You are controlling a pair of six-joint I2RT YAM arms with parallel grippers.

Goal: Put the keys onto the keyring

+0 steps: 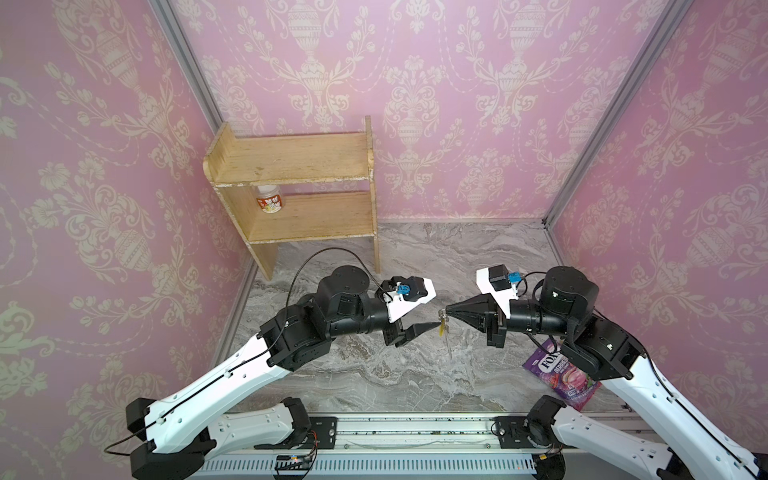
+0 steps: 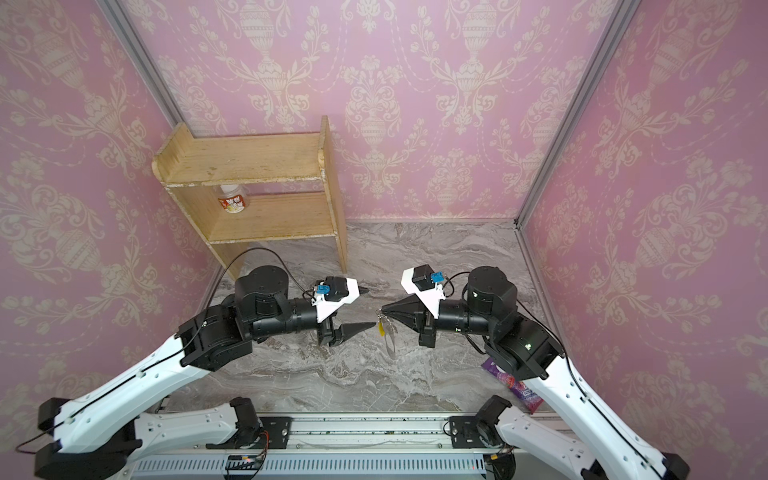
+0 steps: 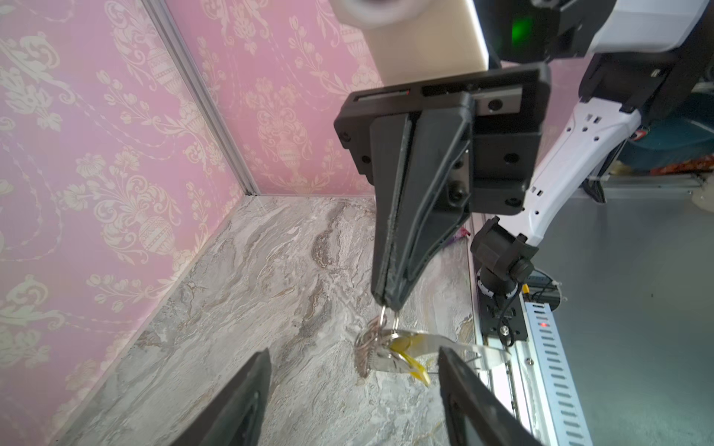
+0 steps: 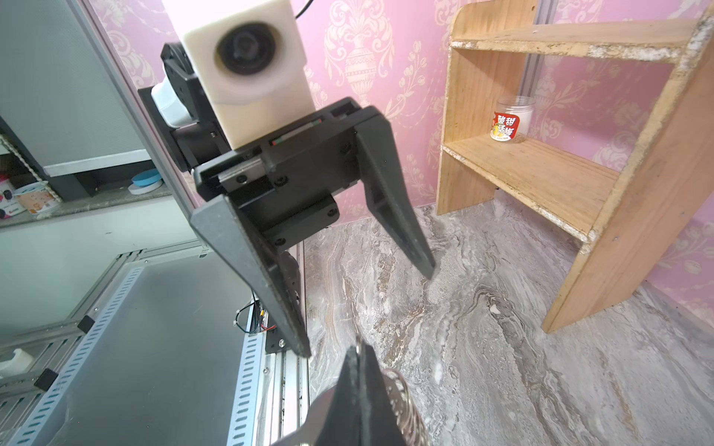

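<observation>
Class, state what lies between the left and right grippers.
In the left wrist view, the yellow key tag and the keyring, dangling from the shut right gripper.

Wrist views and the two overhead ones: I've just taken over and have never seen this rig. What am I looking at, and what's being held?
Two white-and-black robot arms work over a grey marble-patterned table. Both top views look down from the same overhead camera head. Each wrist view rides on an arm, looking along its fingers. The left gripper is open and holds nothing. The right gripper is shut on the flat grey keyring, pinching its small metal ring. Its silver chain and the small yellow plastic key tag hang alongside. A purple sweets packet lies partly under the right arm. At the back stands a wooden shelf with a red-labelled clear jar.
</observation>
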